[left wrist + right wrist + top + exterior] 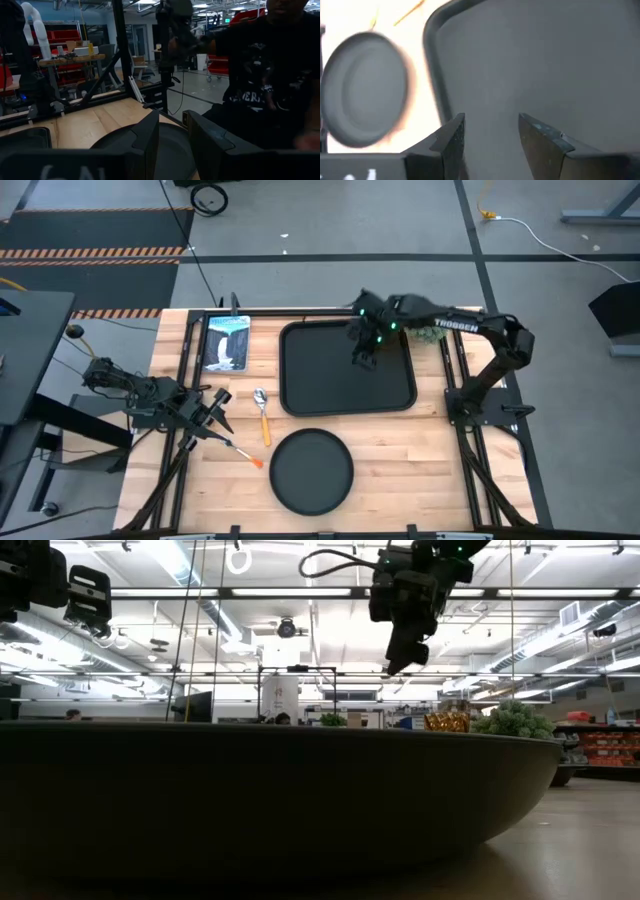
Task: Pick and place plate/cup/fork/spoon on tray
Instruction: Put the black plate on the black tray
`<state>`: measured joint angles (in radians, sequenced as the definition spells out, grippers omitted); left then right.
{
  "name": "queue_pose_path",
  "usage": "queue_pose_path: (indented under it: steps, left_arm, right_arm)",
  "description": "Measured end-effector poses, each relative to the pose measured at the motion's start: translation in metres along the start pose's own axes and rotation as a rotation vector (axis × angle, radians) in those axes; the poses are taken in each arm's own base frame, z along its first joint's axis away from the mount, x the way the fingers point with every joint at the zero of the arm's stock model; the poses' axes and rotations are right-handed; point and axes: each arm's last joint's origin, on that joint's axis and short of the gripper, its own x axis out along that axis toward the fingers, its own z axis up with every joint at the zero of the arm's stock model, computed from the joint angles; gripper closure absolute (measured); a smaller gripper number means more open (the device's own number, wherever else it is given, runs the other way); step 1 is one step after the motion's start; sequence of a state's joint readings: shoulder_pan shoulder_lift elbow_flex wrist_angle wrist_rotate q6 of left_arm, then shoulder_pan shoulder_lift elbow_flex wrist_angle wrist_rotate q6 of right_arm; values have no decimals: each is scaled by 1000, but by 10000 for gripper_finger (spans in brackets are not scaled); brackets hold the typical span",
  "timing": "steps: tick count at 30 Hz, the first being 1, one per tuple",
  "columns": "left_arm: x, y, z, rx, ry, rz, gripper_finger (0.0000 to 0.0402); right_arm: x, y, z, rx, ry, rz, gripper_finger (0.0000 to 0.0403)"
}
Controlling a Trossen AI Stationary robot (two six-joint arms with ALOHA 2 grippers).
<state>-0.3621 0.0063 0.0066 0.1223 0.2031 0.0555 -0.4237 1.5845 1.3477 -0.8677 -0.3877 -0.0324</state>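
Observation:
The black rectangular tray point(345, 370) lies at the table's middle far part. The round black plate point(312, 470) lies flat near the front edge; it fills the low view point(270, 790). The spoon point(262, 415) and the fork point(240, 450) lie on the wood left of the plate. The amber cup point(447, 722) stands beside the green plant ball point(515, 720); in the high view my right arm hides it. My right gripper point(365, 350) hangs open and empty over the tray's right part point(545, 65). My left gripper point(215, 405) is open and empty, left of the spoon.
A blue-white booklet point(227, 342) lies left of the tray. The plant ball point(432, 332) sits at the tray's far right corner. A person in a dark shirt point(270, 75) stands beyond the table in the left wrist view. Bare wood shows right of the plate.

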Motion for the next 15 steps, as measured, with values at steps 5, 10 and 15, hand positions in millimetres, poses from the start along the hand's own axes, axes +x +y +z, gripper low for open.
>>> queue_pose_path:
  steps: [5, 10, 15]
  left_arm:
    - [0, 0, 0, 0, 0, 0, 292]
    - [0, 0, 0, 0, 0, 0, 292]
    - [0, 0, 2, 9, -19, 1, 292]
  right_arm:
    - [38, 21, -15, 11, -6, 50, 214]
    - [75, 44, -43, 39, 42, 98, 214]
    - [104, 70, -71, 83, 39, 117, 214]
